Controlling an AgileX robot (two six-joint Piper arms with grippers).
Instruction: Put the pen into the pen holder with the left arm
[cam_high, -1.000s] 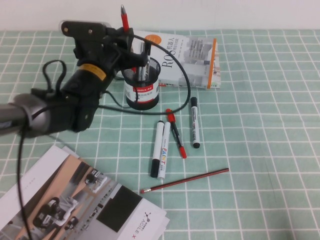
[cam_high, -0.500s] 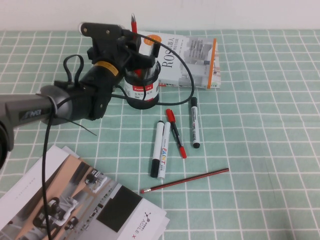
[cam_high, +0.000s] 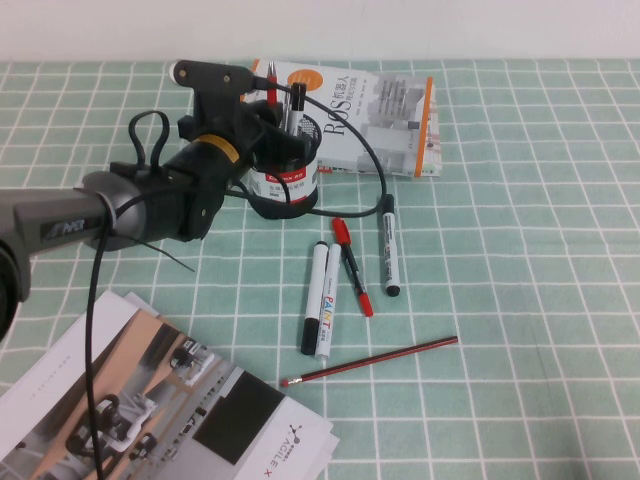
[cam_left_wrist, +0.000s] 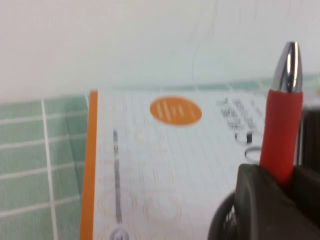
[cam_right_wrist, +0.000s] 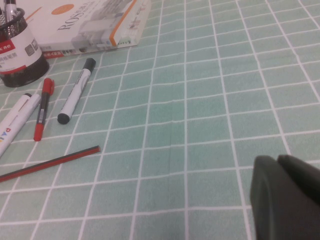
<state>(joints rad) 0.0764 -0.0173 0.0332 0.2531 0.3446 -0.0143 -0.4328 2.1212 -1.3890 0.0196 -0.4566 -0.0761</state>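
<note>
The table (cam_high: 520, 300), covered in a green cloth with a white grid, carries a white-and-orange book (cam_high: 385, 115) at the back and a printed brochure (cam_high: 150, 400) at the near left corner. The black left arm (cam_high: 130, 205) with its grey link reaches over the black wire-mesh round pen holder (cam_high: 285, 178) with its white label band. Beside the cup lie two white markers (cam_high: 320, 298), a white black-capped marker (cam_high: 389, 245), a red-capped black-barrelled pen (cam_high: 352, 265) and a long dark-red pencil (cam_high: 370, 362).

The left claw (cam_high: 262, 100) is pinching the slim all-red pen (cam_left_wrist: 283, 132) partway along its barrel, silvery tip up; the pen stands nearly upright with its lower part already down inside the holder's mouth. The right claw (cam_right_wrist: 287, 195) hangs well off over bare cloth; it is shut and empty.

The pen looks light, stiff and smooth-sided, so likely to slip; a hold mid-barrel, as now, suits it.

Against a second ago, the arm has swung forward and dropped, and the pen, then high above the cup, now stands sunk into it.
</note>
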